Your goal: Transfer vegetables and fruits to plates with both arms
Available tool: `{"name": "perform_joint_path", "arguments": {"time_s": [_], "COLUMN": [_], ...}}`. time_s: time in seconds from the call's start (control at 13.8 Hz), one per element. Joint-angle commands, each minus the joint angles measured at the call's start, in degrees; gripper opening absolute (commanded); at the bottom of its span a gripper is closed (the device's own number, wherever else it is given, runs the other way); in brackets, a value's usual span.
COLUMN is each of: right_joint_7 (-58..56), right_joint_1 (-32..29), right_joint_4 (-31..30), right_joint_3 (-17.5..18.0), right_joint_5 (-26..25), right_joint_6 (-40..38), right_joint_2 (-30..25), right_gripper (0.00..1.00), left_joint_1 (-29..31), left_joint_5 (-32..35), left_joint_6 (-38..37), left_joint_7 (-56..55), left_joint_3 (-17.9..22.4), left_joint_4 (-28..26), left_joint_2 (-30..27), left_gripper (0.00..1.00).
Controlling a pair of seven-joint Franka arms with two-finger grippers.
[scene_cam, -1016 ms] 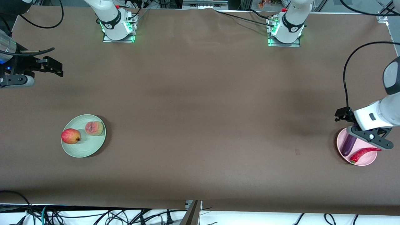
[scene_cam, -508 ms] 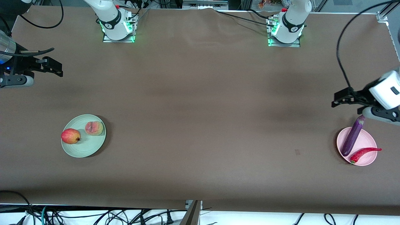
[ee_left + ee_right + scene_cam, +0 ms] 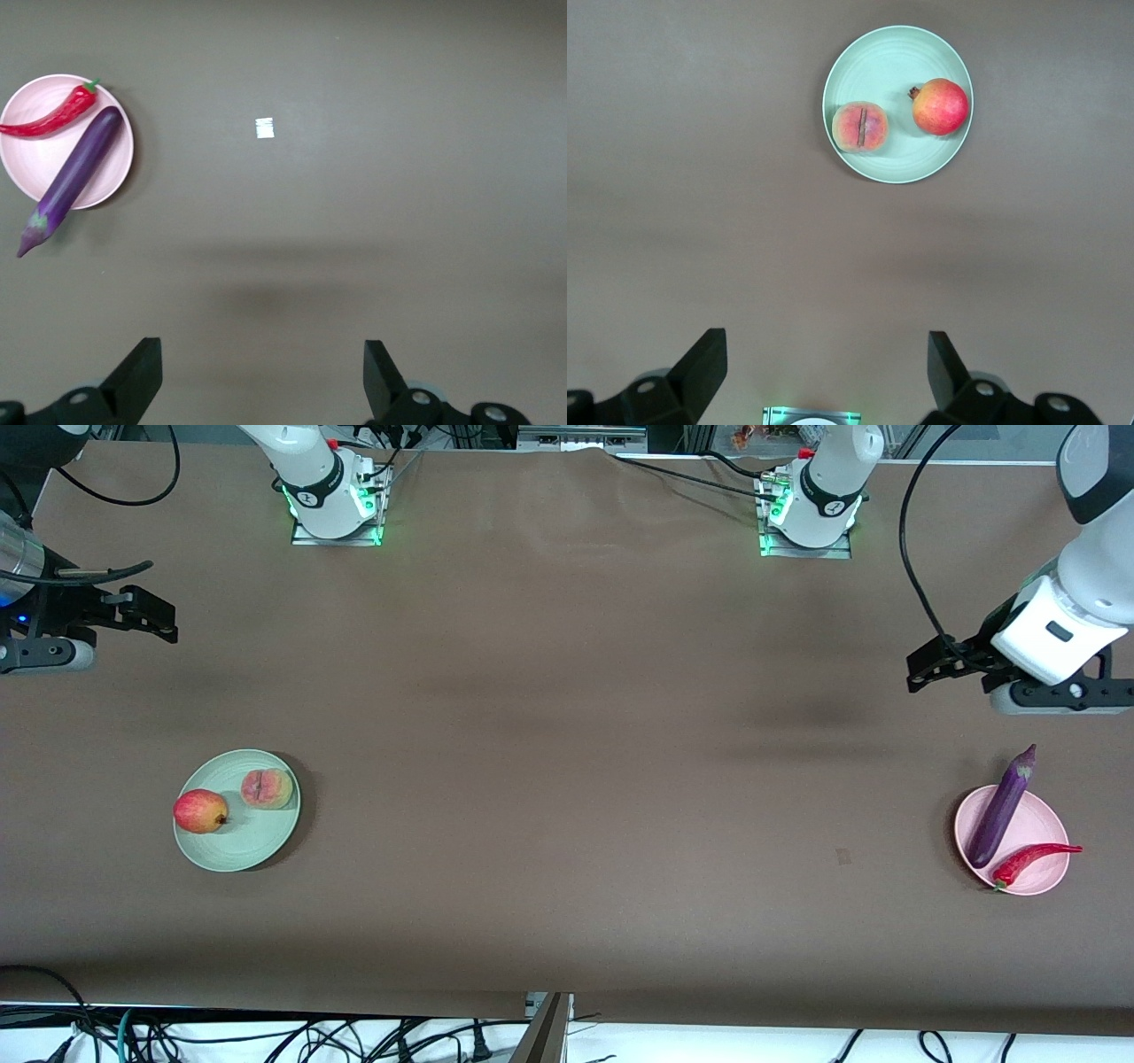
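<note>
The left claw (image 3: 930, 666) has risen off the eggplant (image 3: 1001, 808); both claws gape wide, empty.

Two plates: one green (image 3: 236, 810), one pink (image 3: 1011, 840). Two fruits: one pomegranate (image 3: 200, 810), one peach (image 3: 267, 788). Two vegetables: one eggplant (image 3: 1000, 806), one chili (image 3: 1030, 860). Two arms, two grippers: left (image 3: 939, 665), right (image 3: 146, 613).

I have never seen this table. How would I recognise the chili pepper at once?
Look at the left arm's end of the brown table, where a pink plate lies. Two vegetables rest on it: a long purple eggplant that sticks out over the rim, and the chili pepper nearer the front camera. The chili is the thin, curved, bright red one with a green stem.
</note>
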Motion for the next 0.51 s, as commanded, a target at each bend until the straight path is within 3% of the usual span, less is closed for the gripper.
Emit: {"name": "perform_joint_path", "arguments": {"time_s": [0.0, 0.44], "right_joint_7": [0.3, 0.3], "right_joint_1": [-0.2, -0.2], "right_joint_4": [0.0, 0.0], "right_joint_3": [0.1, 0.0], "right_joint_5": [-0.1, -0.1], "right_joint_6": [0.1, 0.2], "right_joint_2": [-0.2, -0.2], "right_gripper": [1.0, 1.0], "left_joint_1": [-3.8, -4.5], "left_joint_5": [-1.6, -0.9], "left_joint_6": [2.1, 1.8], "left_joint_7": [1.8, 1.3], "left_joint_3": [5.1, 5.4], "left_joint_4": [-3.0, -3.0], "left_joint_2": [-2.5, -2.7], "left_gripper": [1.0, 1.0]}}
